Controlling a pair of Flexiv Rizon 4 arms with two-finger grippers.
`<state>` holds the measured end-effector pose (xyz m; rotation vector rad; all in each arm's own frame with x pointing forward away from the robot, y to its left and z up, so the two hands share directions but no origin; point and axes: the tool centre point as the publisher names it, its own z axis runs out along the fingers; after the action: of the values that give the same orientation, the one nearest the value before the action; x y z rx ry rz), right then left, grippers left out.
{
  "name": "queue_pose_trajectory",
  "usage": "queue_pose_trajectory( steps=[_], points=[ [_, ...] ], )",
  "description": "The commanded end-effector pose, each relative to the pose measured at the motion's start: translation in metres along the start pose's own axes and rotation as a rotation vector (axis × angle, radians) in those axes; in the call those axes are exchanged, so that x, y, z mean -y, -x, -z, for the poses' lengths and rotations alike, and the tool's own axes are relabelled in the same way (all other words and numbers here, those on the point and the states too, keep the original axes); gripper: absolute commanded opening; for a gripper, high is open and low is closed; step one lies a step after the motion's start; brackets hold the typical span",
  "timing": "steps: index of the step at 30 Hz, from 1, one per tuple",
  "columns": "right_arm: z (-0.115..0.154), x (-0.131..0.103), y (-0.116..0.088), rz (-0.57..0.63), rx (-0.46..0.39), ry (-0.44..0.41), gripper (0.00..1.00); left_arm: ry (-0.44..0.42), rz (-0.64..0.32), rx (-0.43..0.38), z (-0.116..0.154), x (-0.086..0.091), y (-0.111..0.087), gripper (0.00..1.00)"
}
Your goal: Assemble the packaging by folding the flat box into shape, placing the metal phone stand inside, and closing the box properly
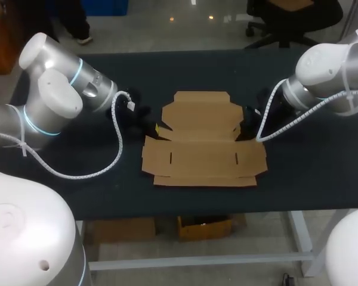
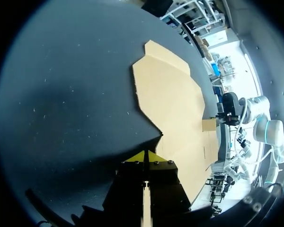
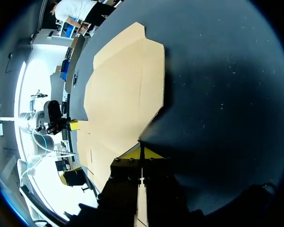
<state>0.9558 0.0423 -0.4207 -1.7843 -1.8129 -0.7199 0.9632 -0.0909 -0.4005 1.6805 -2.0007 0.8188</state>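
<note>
Since only a small side flap stands raised, folding looks barely begun, and no phone stand shows; the left gripper (image 2: pixel 146 156), yellow tips pressed together on nothing, sits at ten o'clock of the flat box (image 1: pixel 203 146), matte tan creased cardboard, notched, lying mid-table (image 1: pixel 107 185); the right gripper (image 3: pixel 142 152), likewise closed and empty, sits at two o'clock

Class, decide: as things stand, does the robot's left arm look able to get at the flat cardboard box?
Probably yes: the left gripper sits right at the flat box's edge notch, with nothing lying between them.
</note>
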Motion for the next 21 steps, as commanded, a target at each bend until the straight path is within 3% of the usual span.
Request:
queue_pose_trajectory(
  steps=[1,12,21],
  points=[
    [-0.0005,-0.002,0.0003,0.001,-0.002,-0.007,0.0,0.001,0.003,0.025,-0.0029,0.0013,-0.0046,0.0],
    [0.0006,-0.001,0.0001,-0.002,0.004,-0.007,0.0,-0.01,0.01,0.063,-0.0061,-0.0004,-0.0061,0.0],
    [0.0034,0.0037,-0.0028,-0.026,0.065,0.003,0.0,-0.013,0.008,0.085,-0.0068,-0.0016,-0.0072,0.0]
  ],
)
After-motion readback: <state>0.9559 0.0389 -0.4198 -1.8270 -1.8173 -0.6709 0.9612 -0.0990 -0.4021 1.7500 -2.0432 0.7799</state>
